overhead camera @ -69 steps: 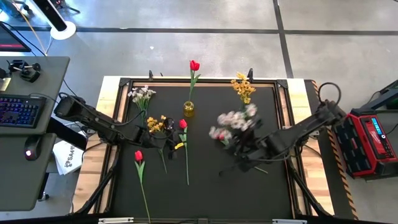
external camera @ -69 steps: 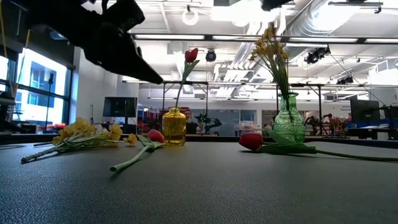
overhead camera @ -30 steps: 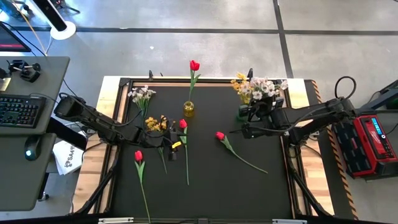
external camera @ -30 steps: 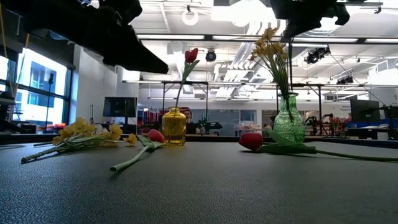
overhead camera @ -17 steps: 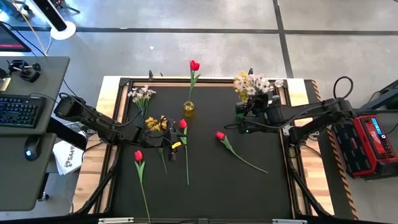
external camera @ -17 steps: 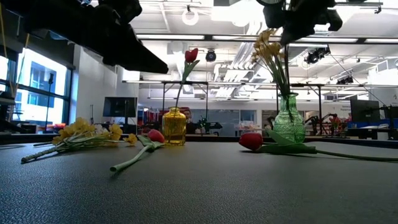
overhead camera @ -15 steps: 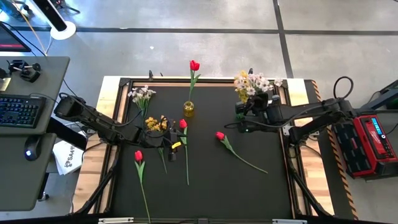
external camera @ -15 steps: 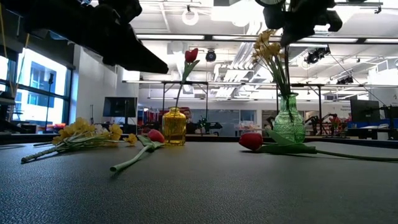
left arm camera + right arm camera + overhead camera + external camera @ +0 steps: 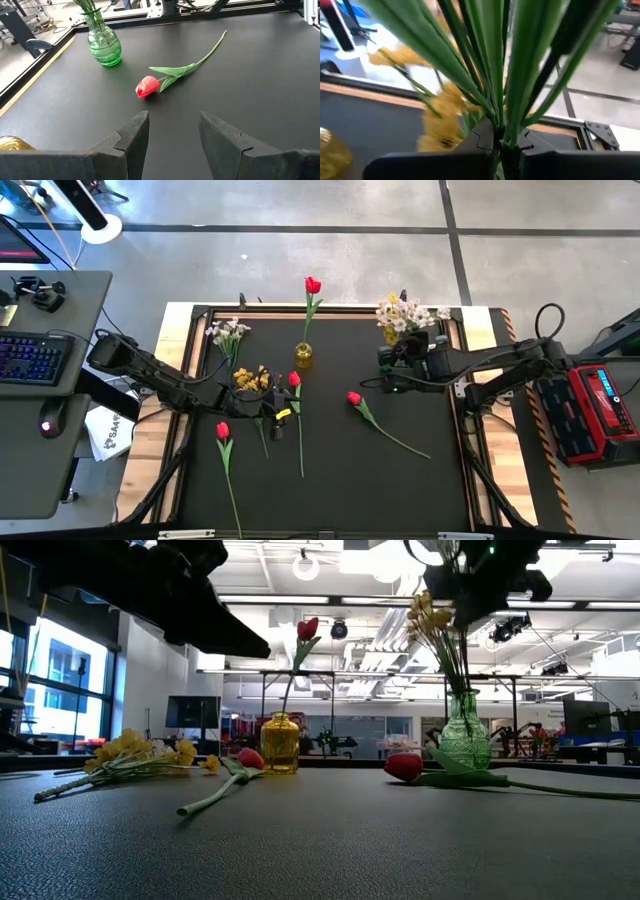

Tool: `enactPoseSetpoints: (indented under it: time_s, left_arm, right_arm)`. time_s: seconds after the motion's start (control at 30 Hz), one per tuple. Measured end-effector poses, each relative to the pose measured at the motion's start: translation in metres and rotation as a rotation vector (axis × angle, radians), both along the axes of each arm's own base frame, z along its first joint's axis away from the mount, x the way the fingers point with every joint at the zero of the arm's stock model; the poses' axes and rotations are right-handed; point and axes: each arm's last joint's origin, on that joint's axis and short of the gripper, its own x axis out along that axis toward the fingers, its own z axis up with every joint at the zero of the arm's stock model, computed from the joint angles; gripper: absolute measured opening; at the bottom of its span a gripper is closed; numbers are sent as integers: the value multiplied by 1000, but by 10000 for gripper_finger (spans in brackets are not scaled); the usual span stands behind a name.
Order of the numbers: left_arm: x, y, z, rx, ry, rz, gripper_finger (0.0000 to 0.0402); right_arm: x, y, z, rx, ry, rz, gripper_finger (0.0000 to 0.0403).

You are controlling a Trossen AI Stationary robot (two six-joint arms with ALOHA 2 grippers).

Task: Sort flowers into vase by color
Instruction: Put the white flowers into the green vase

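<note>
My right gripper is at the far right, beside the green glass vase, and is shut on a white blossom spray. The vase holds a yellow spray. My left gripper hangs open and empty over the left middle, above a lying yellow spray and red tulip. Two more red tulips and a white spray lie flat on the mat. One red tulip stands with its stem in the yellow vase. My right gripper pinches the white spray's bundled green stems between its two fingers, which lie across them. The arm reaches in level from the table's right. The blossoms stand above the gripper, clear of the table. Whether the stem ends reach into the green vase cannot be told.
The black mat is bounded by a raised frame. The near half of the mat is bare except for long tulip stems. A desk with a keyboard stands left of the table, and a red case stands to its right.
My right gripper has carried the white spray from the table's middle toward the far right corner, then a little toward the left, to just beside the yellow spray over the green vase. It stays shut on the stems.
</note>
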Motion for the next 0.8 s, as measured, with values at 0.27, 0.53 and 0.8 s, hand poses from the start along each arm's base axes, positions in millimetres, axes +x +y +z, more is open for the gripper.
enactPoseSetpoints:
  time_s: [0.27,0.53,0.8]
  left_arm:
    - [0,0,0,0,1,0,160]
    - [0,0,1,-10,-8,4,160]
    - [1,0,1,-17,-17,6,160]
  right_arm:
    - [1,-9,-30,42,-12,-20,0]
    - [6,-18,-36,128,14,12,0]
    - [12,-17,-33,169,22,75,0]
